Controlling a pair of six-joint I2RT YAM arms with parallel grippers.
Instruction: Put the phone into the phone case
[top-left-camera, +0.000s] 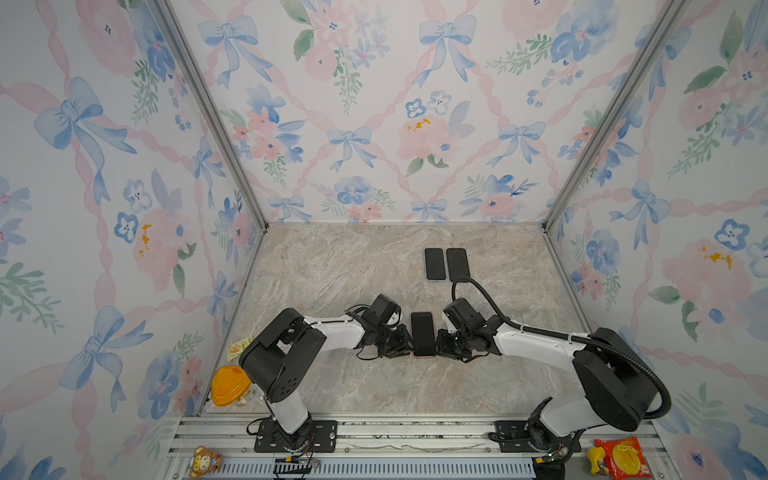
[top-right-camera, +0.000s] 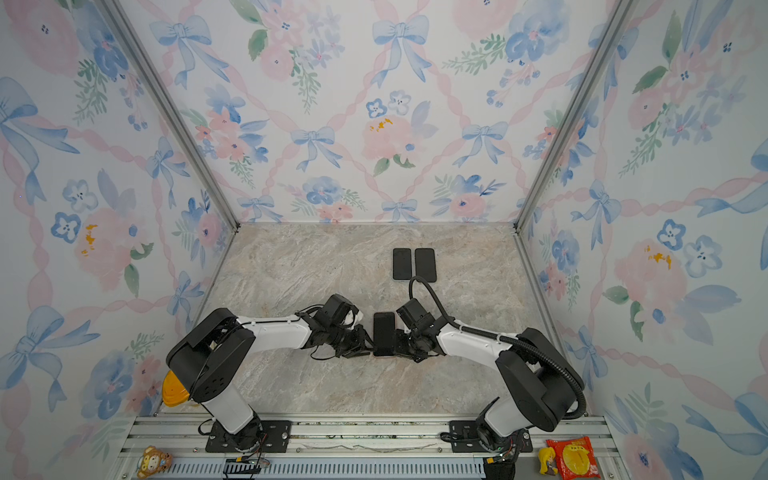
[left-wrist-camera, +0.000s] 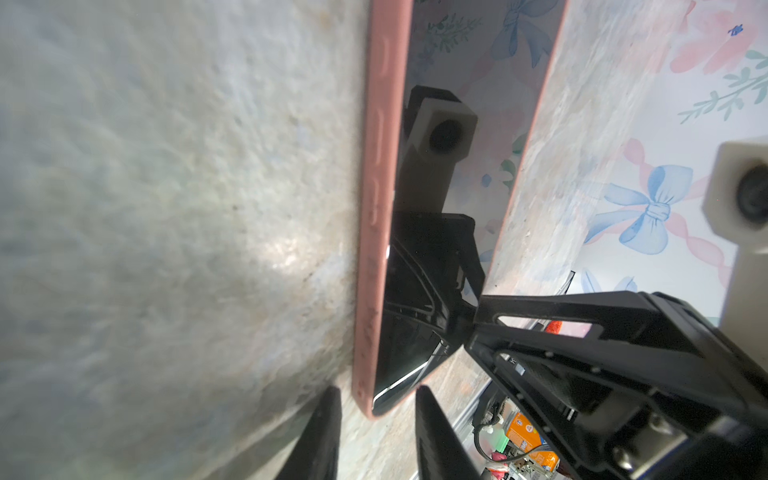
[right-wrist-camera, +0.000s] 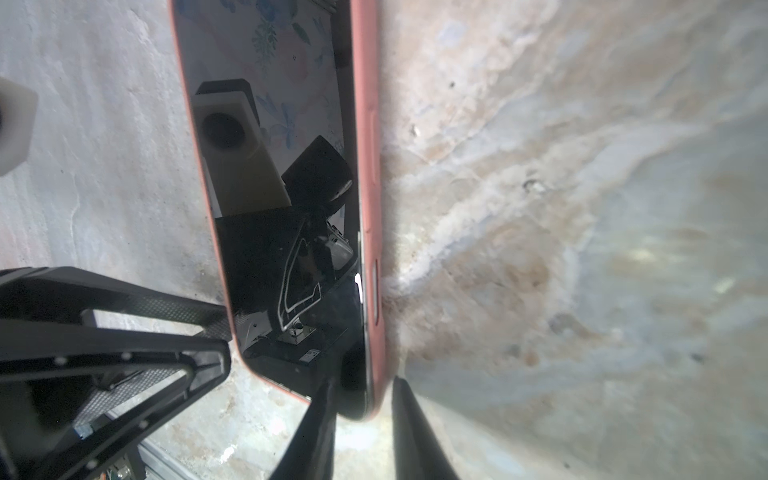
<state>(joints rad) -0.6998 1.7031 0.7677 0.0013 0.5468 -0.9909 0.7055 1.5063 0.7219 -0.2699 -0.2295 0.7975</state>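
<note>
Phone lies screen-up mid-table, inside the pink case; the rim shows along both long sides. My left claw straddles the case's near left corner, jaws a little apart, gripping nothing that I can see. My right claw is at the near right corner, one finger over the screen and one outside the rim. Clamped or just close, I can't tell.

Step, I judge: final seating. A bright sliver on the right edge hints the phone isn't fully down there. Next move calls for a press along that edge, case kept flat.

Count: one case, three phones: this one plus two spares side by side, far, right of centre. Two claws.
</note>
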